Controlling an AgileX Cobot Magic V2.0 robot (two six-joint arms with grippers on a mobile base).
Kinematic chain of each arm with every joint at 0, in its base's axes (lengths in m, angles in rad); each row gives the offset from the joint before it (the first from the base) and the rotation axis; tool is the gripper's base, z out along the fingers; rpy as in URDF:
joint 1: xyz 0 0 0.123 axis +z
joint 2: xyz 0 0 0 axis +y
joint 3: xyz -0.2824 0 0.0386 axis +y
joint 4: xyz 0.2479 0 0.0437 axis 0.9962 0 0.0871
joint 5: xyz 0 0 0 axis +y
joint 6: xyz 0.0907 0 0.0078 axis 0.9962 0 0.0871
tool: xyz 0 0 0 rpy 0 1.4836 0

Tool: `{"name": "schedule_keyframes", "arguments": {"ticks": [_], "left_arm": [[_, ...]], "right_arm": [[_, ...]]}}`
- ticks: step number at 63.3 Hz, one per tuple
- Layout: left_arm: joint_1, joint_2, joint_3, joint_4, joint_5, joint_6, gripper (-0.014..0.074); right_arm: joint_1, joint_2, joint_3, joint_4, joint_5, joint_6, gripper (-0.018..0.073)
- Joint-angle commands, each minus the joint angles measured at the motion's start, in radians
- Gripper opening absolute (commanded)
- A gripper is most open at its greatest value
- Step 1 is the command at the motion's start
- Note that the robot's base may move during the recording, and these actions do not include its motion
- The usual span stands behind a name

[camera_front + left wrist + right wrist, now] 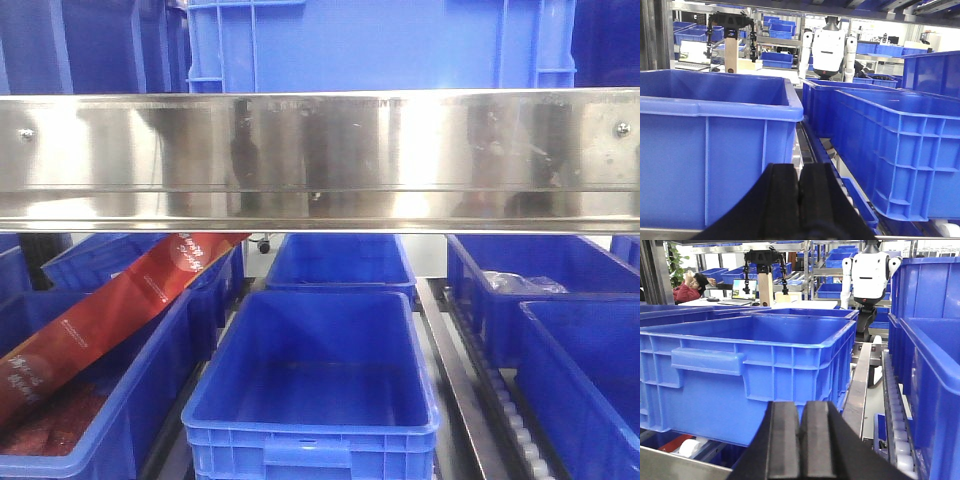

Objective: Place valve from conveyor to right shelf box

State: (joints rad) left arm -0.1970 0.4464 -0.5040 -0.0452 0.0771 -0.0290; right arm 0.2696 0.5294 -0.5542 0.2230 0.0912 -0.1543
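No valve shows in any view. My left gripper (799, 172) is shut and empty, its black fingers pressed together in front of a blue bin (715, 145) on the shelf. My right gripper (800, 412) is shut and empty too, in front of another blue bin (755, 370). In the front view an empty blue bin (315, 385) sits at centre on the lower shelf, with a blue bin (585, 375) at its right. Neither gripper shows in the front view.
A shiny steel shelf rail (320, 160) crosses the front view. A left bin holds red packaging (90, 330). A far right bin holds a clear bag (520, 283). Roller tracks (892, 405) run between bins. A white humanoid robot (829, 47) stands beyond the shelves.
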Motion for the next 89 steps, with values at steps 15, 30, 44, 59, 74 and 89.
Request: {"name": "schedule_keyframes", "arguments": {"ticks": [15,30,44,59,74,89], "left_arm": [[0.004,-0.007,0.0,-0.004,-0.016,-0.008,-0.0111],[0.004,-0.007,0.0,-0.004,-0.016,-0.008,-0.0111],[0.004,-0.007,0.0,-0.004,-0.016,-0.008,-0.0111],[0.004,-0.007,0.0,-0.004,-0.016,-0.008,-0.0111],[0.004,-0.008,0.0,-0.004,-0.016,-0.008,-0.0111],[0.004,-0.008,0.0,-0.004,-0.016,-0.008,-0.0111]], "right_arm": [[-0.01,-0.012,0.009,-0.079,-0.026,-0.004,-0.0163],[-0.178,-0.142,0.219,-0.12,-0.13,0.059,-0.0163],[-0.257,-0.32,0.44,-0.129,-0.122,0.059,-0.0163],[-0.257,-0.499,0.554,-0.145,-0.072,0.059,-0.0163],[-0.257,-0.529,0.554,-0.158,-0.055,0.059,-0.0163],[-0.257,-0.529,0.554,-0.158,-0.055,0.059,-0.0163]]}}
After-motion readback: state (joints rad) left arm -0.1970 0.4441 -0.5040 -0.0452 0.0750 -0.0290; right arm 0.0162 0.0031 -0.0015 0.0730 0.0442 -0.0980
